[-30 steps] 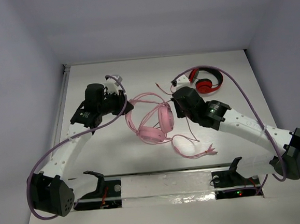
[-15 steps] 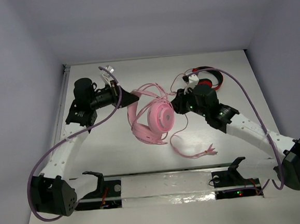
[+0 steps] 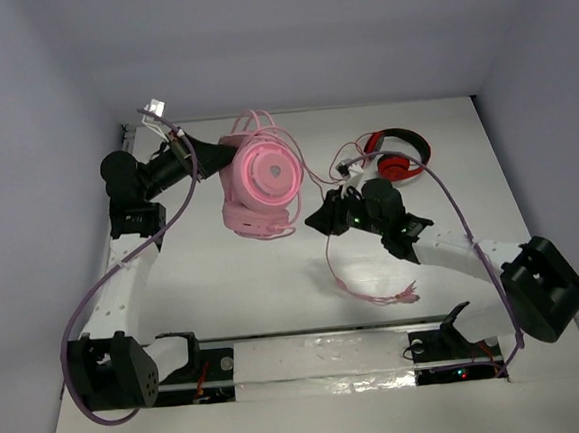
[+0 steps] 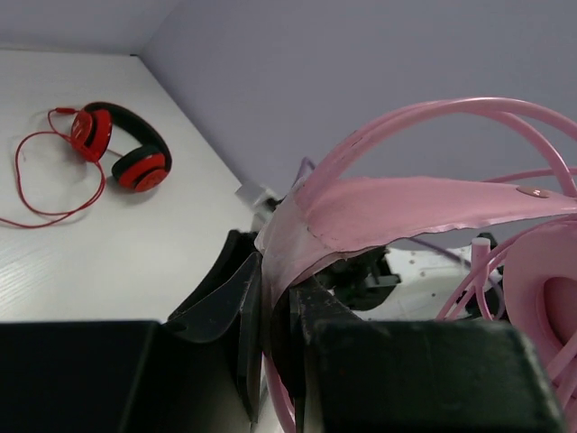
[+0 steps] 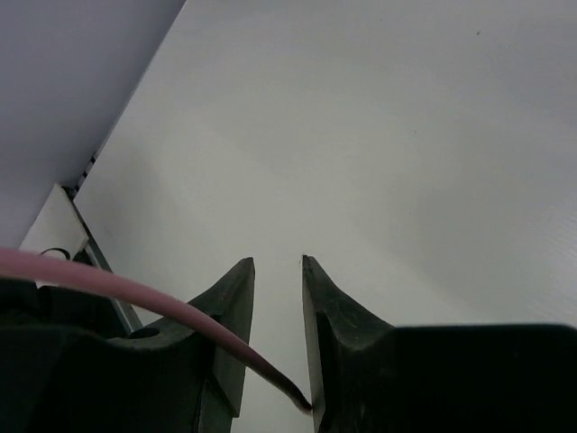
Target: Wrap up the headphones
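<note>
- Up above the far-left part of the table (image 3: 214, 283), I am seeing the left gripper (image 3: 220, 160) holding the headphones (image 3: 264, 178) in the air.
- On the left wrist view, its two fingers are clamping the flat pink headband (image 4: 406, 203) between them. The band is arching away to the right, with loops of thin pink wire around it.
- From overhead, one round earcup (image 3: 268, 170) is facing the camera and the second cup is hanging just below it. Several turns of cable are lying over the top of the band.
- The cable (image 5: 135, 287) is running from the headphones across to the right gripper (image 5: 278, 266), which is hovering near the middle of the table.
- On the right wrist view, those fingers are standing narrowly apart. The pink cable is crossing the face of the left finger and meeting the inner edge of the right one, low in the slot. I cannot tell whether it is being pinched there.
- Beyond the right gripper, the loose end (image 3: 371, 292) of the cable is dropping to the table and lying in an open curve near the front edge.
- Red-and-black headphones (image 3: 397, 156) are lying on the table behind the right arm, well apart from the pink pair.
</note>
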Motion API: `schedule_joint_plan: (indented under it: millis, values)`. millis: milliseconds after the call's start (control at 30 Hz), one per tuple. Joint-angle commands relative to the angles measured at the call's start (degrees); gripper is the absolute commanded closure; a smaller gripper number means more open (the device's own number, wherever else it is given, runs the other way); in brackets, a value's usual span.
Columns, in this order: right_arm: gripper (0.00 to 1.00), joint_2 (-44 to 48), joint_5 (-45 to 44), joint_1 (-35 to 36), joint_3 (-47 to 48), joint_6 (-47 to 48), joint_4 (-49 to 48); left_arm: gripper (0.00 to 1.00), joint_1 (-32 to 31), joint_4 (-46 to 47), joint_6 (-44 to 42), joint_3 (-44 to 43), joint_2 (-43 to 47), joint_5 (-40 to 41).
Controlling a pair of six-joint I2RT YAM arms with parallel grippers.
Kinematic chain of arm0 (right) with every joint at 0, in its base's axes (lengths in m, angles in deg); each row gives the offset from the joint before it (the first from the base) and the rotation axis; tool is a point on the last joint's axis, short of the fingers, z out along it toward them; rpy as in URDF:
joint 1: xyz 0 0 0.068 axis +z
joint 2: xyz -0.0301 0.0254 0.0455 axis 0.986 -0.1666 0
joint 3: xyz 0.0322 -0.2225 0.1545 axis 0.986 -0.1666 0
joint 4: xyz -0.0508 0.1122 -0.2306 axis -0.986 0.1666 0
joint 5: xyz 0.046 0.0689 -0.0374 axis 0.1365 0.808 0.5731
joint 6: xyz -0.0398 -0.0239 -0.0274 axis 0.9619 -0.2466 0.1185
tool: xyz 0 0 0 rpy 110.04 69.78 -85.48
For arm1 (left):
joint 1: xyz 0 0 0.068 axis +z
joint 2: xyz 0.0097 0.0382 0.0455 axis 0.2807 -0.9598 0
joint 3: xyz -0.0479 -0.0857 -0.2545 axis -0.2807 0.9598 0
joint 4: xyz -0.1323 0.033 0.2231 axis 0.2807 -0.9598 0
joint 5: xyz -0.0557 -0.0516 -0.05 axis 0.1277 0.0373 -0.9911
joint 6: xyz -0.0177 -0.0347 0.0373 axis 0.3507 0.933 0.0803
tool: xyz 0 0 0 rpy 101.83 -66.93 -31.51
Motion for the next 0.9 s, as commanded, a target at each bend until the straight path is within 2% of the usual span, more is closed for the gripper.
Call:
schedule_joint_plan:
  millis: [0, 233, 400, 633, 867]
  values:
    - [0.66, -2.42, 2.29, -0.4, -1.39, -2.15, -10.27, 1.0, 1.14, 13.34, 14.01, -4.36, -0.55, -0.98]
    - [0.64, -9.8, 3.43, -0.4, -3.5, -4.78, -18.09, 1.0, 5.0, 18.11, 22.73, -8.4, -1.61, 1.83]
    - [0.62, -11.66, 1.94, -0.4, -5.7, -5.41, -19.16, 1.0, 8.08, 20.92, 27.57, -9.99, -2.84, 3.93]
    - [0.61, -14.64, 0.97, 0.65, -5.88, -5.5, -18.72, 1.0, 9.4, 20.84, 28.54, -11.93, -4.42, 4.82]
    - [0.55, -21.06, 0.89, 2.32, -3.33, -5.23, -18.63, 1.0, 9.4, 21.45, 28.89, -11.84, -4.77, 4.55]
